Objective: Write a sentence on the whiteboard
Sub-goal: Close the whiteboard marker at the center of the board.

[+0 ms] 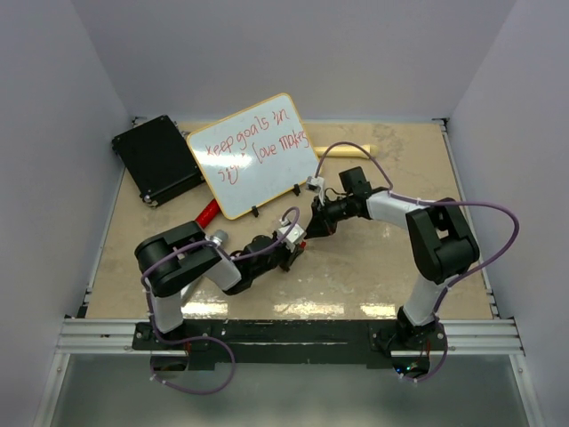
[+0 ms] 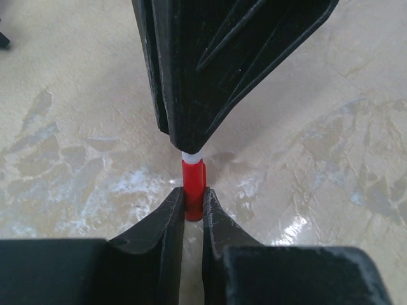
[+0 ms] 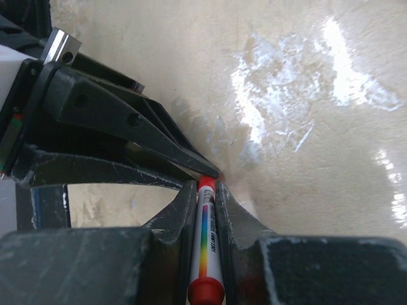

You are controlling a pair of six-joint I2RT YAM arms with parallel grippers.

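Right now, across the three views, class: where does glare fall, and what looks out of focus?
Top external: even light, the whiteboard with a patch of glare, pale reflections on the table near the arm bases. Left wrist: the red cap sharp, soft sheen lower right. Right wrist: hard white glare upper right, the marker blurred at its near end.

whiteboard at table back, case just left, left tool and right tool meeting on marker in front
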